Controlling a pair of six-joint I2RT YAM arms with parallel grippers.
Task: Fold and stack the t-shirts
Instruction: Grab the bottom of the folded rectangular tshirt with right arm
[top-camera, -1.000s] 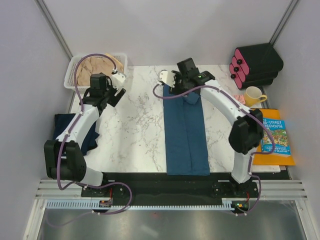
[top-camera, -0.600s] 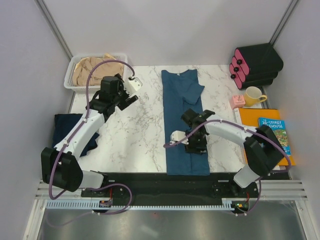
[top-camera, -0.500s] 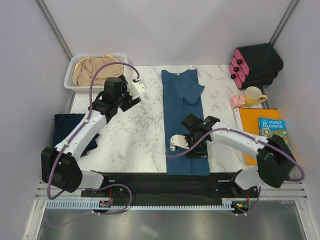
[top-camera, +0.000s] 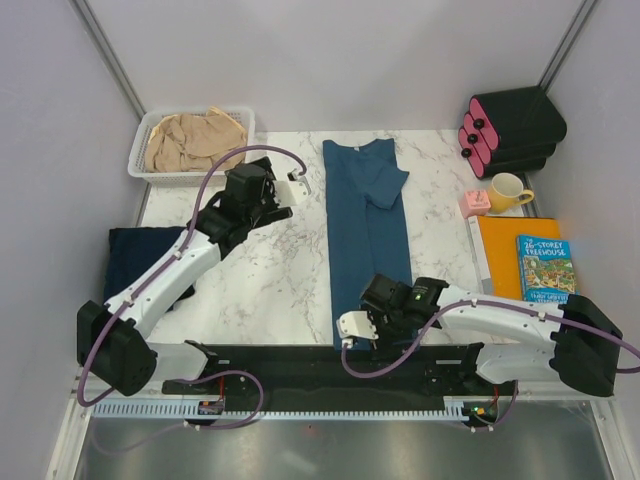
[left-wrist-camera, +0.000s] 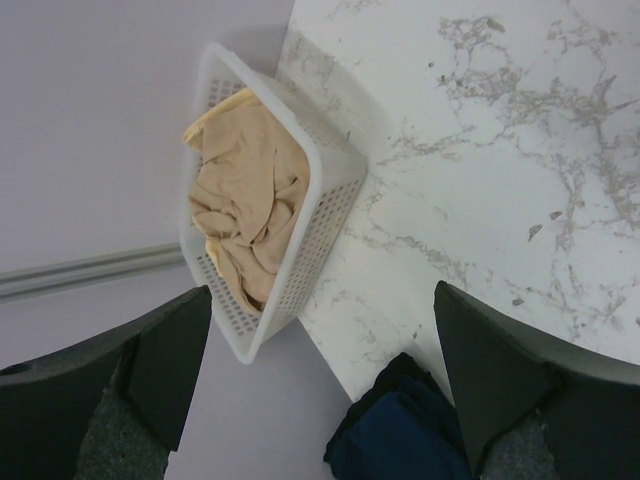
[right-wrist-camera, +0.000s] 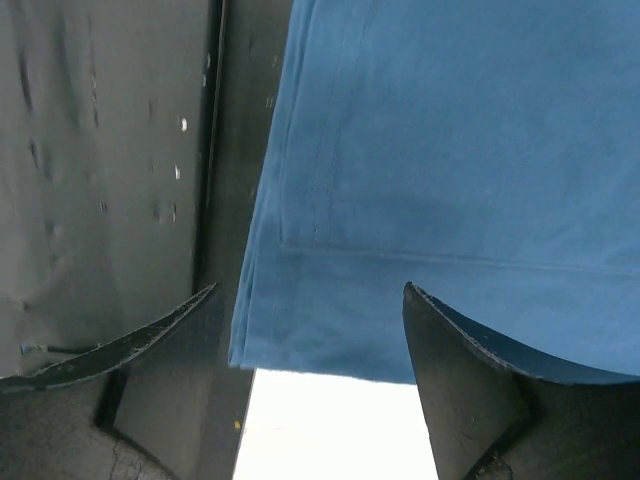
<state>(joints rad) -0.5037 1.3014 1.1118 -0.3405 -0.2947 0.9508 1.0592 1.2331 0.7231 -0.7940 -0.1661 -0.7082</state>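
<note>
Bright, even, diffuse light with faint soft shadows; overhead view sharp, wrist views slightly soft.

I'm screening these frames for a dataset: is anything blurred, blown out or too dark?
Top external view: sharp, evenly lit, soft shadows only. Left wrist view: white basket crisp, near fingers dark and soft. Right wrist view: teal-blue t-shirt hem clear, white patch below it blown out.
</note>
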